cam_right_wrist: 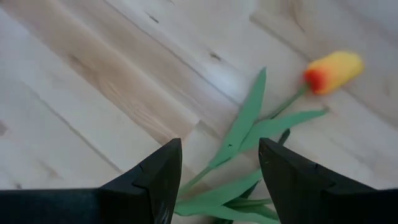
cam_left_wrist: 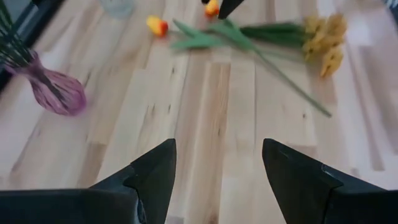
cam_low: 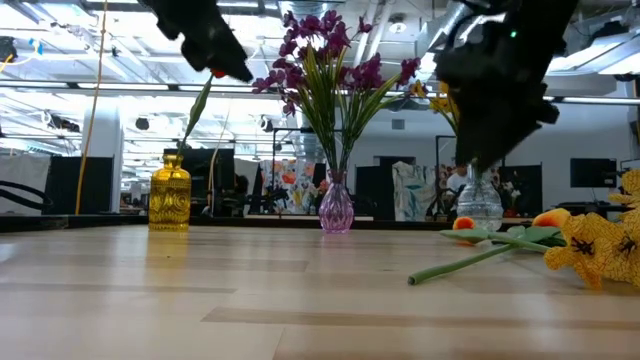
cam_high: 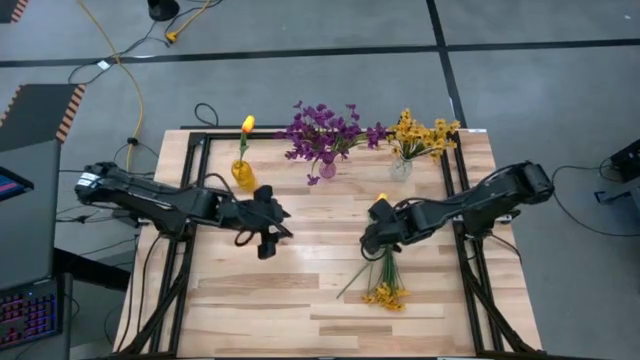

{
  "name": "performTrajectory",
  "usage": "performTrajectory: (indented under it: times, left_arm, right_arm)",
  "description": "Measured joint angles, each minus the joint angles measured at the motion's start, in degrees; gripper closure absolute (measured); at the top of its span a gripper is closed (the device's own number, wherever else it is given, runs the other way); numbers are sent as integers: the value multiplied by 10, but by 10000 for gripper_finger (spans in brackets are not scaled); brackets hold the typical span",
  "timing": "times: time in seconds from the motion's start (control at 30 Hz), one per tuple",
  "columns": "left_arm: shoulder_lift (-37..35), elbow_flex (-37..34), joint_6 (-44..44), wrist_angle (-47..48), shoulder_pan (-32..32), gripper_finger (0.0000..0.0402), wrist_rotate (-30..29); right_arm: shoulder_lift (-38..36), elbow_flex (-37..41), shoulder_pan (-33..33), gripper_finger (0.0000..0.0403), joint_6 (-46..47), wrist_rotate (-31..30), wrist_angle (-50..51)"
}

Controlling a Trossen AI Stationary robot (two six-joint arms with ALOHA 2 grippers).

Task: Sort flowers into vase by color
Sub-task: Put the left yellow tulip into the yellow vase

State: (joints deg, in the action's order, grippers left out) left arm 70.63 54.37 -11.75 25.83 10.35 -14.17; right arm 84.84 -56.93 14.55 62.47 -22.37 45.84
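Note:
Three vases stand along the far side: a yellow vase [cam_high: 243, 176] with one tulip bud, a purple vase [cam_high: 327, 168] with purple blossoms [cam_high: 322, 130], and a clear vase [cam_high: 401, 168] with yellow blossoms [cam_high: 422, 133]. A yellow sprig [cam_high: 385, 294] and tulip stems with green leaves [cam_right_wrist: 247, 124] lie flat on the table right of centre, one bud [cam_right_wrist: 333, 68] just past my right gripper. My right gripper [cam_right_wrist: 219, 149] hovers open above those leaves. My left gripper [cam_left_wrist: 217, 149] is open above bare wood near the table's middle, facing the lying flowers.
A black frame [cam_high: 455, 200] runs along the table's left, right and far edges. Bare wood [cam_high: 300, 300] lies between the two grippers and toward the near edge. The low view shows a room with screens behind the vases.

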Motion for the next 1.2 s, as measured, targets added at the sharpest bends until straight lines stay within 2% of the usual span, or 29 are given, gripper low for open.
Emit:
performTrajectory:
  times: [0.53, 0.97, 1.07, 1.2]
  left_arm:
    - [119, 0, 1, -38, 0, 175, 4]
    - [118, 0, 1, -59, 0, 175, 5]
    - [118, 0, 2, -62, 0, 175, 4]
    - [118, 0, 1, -62, 0, 175, 5]
  right_arm:
    - [110, 0, 0, 164, 96, 15, 0]
    - [168, 0, -5, 166, 112, 23, -19]
    - [175, -2, -7, 183, 111, 32, -20]
    - [172, -1, -8, 231, 96, 39, -29]
